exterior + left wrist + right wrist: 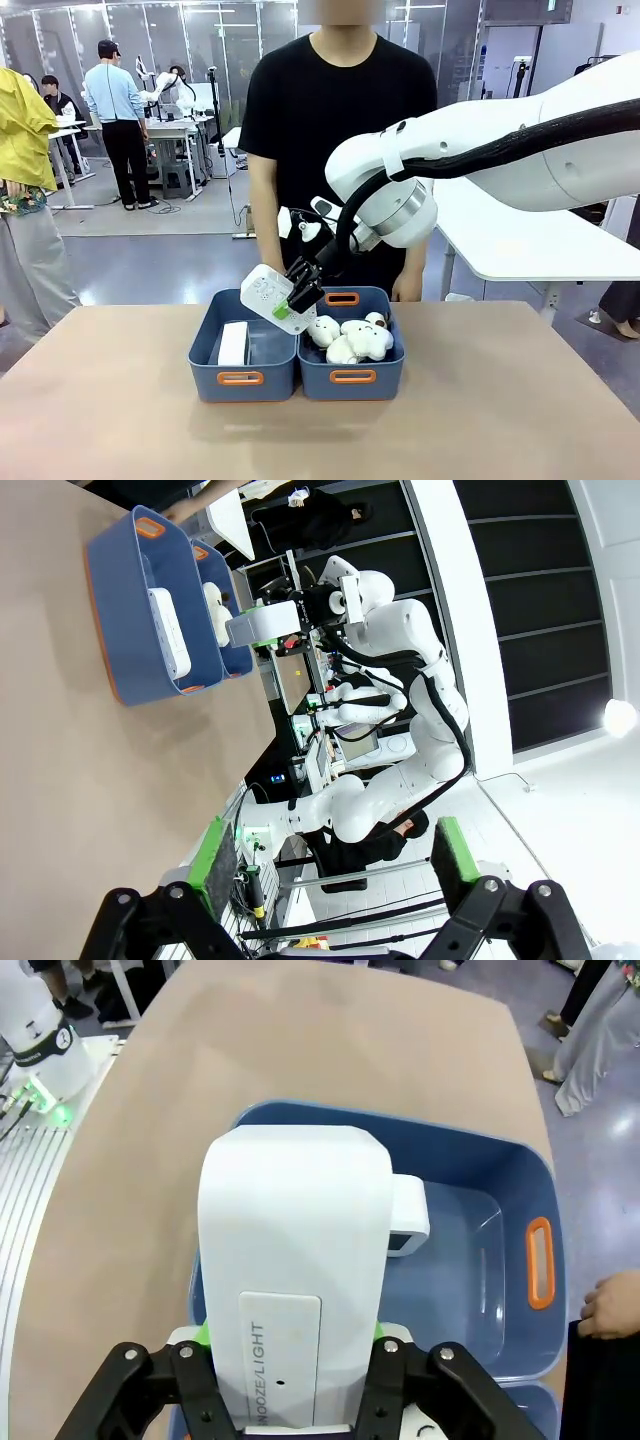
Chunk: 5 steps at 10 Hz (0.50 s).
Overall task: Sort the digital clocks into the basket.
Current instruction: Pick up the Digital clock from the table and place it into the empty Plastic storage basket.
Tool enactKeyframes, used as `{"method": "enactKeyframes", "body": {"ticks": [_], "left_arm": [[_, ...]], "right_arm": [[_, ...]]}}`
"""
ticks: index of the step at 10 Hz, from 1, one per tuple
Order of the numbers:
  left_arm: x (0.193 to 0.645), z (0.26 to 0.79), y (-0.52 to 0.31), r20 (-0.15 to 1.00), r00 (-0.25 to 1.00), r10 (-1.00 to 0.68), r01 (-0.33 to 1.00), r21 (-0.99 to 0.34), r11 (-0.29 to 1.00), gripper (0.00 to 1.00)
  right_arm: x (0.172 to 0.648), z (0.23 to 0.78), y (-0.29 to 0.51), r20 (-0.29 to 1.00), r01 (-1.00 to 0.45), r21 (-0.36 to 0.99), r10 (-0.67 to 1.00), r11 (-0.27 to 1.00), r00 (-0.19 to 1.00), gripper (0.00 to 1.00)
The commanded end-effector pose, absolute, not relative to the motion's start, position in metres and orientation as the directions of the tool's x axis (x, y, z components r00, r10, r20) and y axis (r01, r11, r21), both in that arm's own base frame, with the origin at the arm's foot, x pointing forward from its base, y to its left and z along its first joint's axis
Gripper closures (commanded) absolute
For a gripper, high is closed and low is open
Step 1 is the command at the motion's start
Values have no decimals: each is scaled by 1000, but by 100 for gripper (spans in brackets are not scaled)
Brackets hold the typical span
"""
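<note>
Tan table [120, 400], two blue bins side by side. Left basket [240, 378] held one clock [233, 343]; above it the right gripper [290, 300] clamped the second clock [270, 295], tilted. Left gripper [335, 875] hung open, empty. Clock looked rigid, light, slick plastic; flat sides seemed the best grip.

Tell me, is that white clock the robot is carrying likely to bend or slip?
Probably stiff: the digital clock keeps its boxy shape between the right gripper's fingers. Its smooth plastic looks somewhat slippery, though the green pads likely help. It hangs tilted over the left basket, so it seems light.
</note>
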<state>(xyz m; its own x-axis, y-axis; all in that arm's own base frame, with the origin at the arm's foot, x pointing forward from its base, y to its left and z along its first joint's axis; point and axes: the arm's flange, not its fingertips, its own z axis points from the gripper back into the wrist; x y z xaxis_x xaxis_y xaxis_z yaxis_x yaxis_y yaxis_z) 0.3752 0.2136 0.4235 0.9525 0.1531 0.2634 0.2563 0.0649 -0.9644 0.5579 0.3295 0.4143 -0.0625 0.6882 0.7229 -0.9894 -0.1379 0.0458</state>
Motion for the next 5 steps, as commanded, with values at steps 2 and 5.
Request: {"method": "enactKeyframes", "body": {"ticks": [2, 5], "left_arm": [[376, 427, 213, 268, 950, 158, 259, -963, 79, 0], [376, 427, 213, 268, 950, 158, 259, -963, 79, 0]], "right_arm": [[553, 404, 328, 719, -989, 66, 694, -136, -47, 100], [555, 403, 330, 720, -988, 66, 692, -141, -51, 48]]}}
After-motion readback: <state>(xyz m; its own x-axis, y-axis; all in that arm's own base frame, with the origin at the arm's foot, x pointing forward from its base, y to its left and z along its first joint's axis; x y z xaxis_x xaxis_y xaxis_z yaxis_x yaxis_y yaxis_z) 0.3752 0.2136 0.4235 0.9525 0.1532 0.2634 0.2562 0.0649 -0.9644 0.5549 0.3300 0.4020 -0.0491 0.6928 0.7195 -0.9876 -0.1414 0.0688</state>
